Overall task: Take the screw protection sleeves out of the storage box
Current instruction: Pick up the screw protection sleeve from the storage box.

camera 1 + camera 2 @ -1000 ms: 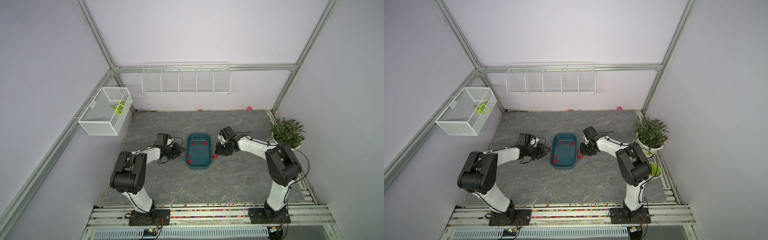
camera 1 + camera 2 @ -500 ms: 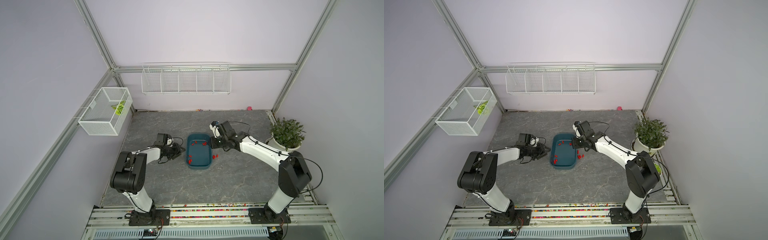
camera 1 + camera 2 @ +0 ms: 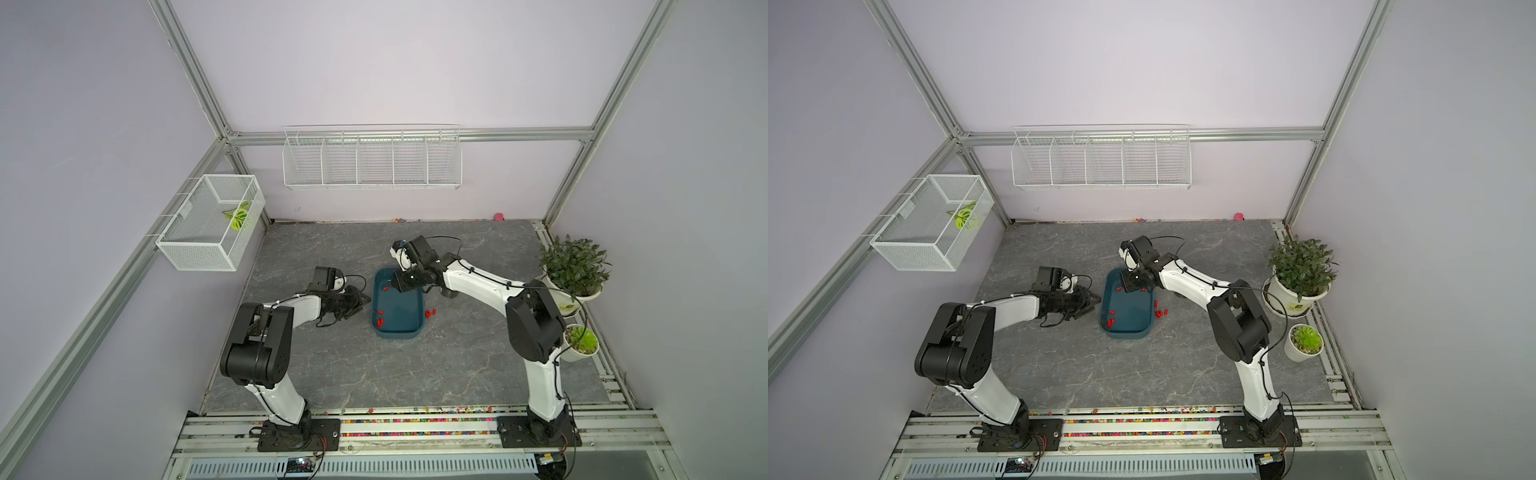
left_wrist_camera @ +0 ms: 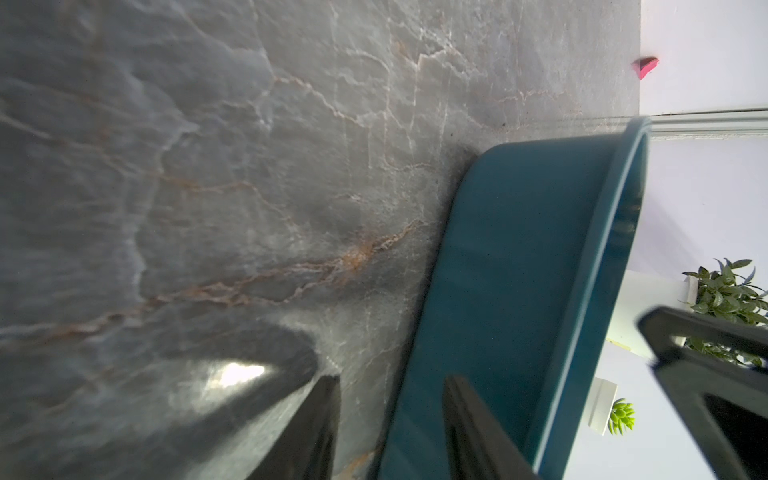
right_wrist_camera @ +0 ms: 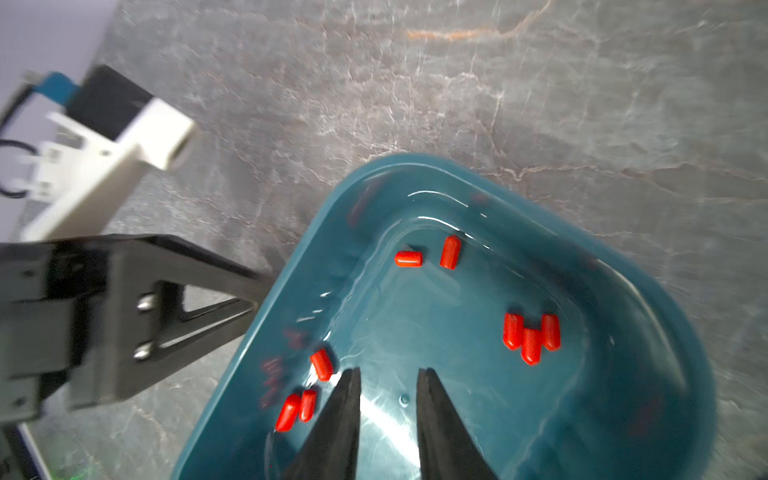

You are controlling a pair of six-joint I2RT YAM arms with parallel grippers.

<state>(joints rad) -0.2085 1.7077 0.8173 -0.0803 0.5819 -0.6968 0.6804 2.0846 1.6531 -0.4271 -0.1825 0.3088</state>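
Note:
The teal storage box [image 3: 395,332] [image 3: 1125,334] sits mid-table in both top views. Several red screw protection sleeves [image 5: 531,338] lie scattered on its floor, some near a wall [image 5: 322,365]. A few more sleeves [image 3: 430,312] [image 3: 1160,312] lie on the table just right of the box. My right gripper [image 5: 388,372] [image 3: 401,284] hangs open over the box's far end, with nothing between its fingers. My left gripper [image 4: 390,380] [image 3: 365,298] is open and empty, turned sideways against the outside of the box's left wall [image 4: 519,270].
Two potted plants [image 3: 575,266] [image 3: 582,340] stand along the right edge. A small black round canister [image 3: 449,292] sits under my right forearm. White wire baskets [image 3: 372,160] [image 3: 212,220] hang on the walls. Coloured beads [image 3: 415,422] line the front rail.
My right arm has swung from the table right of the box, up and over the box's far end, and its jaws stand slightly wider. The left arm has not moved.

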